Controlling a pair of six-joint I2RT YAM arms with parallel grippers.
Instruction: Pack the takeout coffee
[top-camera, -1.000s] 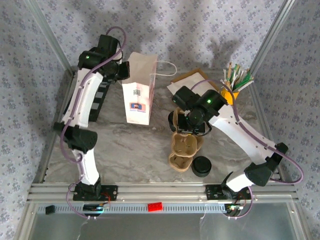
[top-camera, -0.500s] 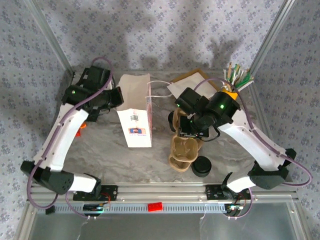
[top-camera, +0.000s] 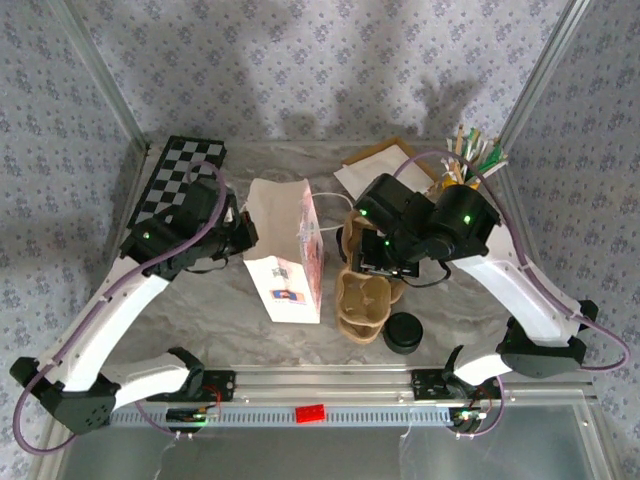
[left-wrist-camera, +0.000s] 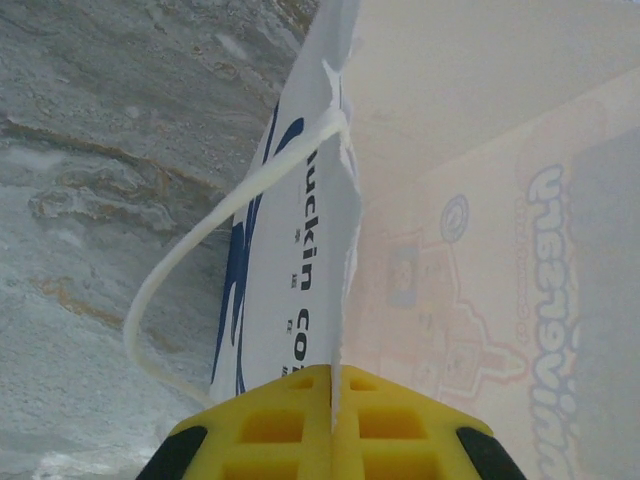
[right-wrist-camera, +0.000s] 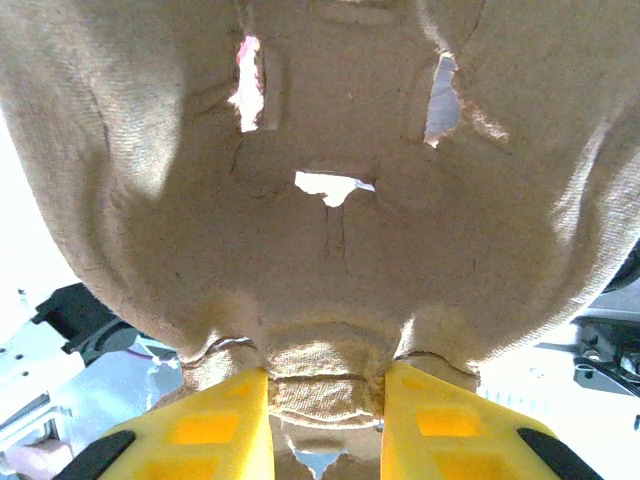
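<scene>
- At mid-table in the top view, left of centre: white paper bag (top-camera: 288, 262), tilted, its open mouth toward the back wall and its printed face toward the near rail.
- On that face: a small label with a blue and red patch, too small to read from above.
- Left gripper (top-camera: 244, 232): pinched fully shut on the bag's left rim.
- Seen from the left wrist: yellow fingers (left-wrist-camera: 270, 425) pressed together at the left gripper (left-wrist-camera: 335, 385), with the paper bag (left-wrist-camera: 300, 260) edge caught between them.
- On the bag's outer side: blue lettering, readable as "luckin co", the rest cut off by the fingers.
- Through the inner wall: the same kind of print showing faintly, mirrored and not legible.
- Off the bag's rim: a thin white handle (left-wrist-camera: 200, 235) looping out over the marbled table (left-wrist-camera: 90, 150).
- Just right of the bag: brown pulp cup carrier (top-camera: 362, 305), close beside the bag's side.
- Right gripper (top-camera: 378, 262): partly closed, clamped on the carrier's middle.
- Seen from the right wrist: right gripper (right-wrist-camera: 325, 400) with a yellow finger on each side of a ridge of the pulp cup carrier (right-wrist-camera: 330, 230); slits in the pulp letting light through.
- Right of the carrier's near end: a round black lid (top-camera: 403, 333), just beside it; whether touching, cannot tell.
- At the back right: a yellow cup of sticks (top-camera: 465, 165).
- At the back left: a checkerboard (top-camera: 180, 180), lying flat.
</scene>
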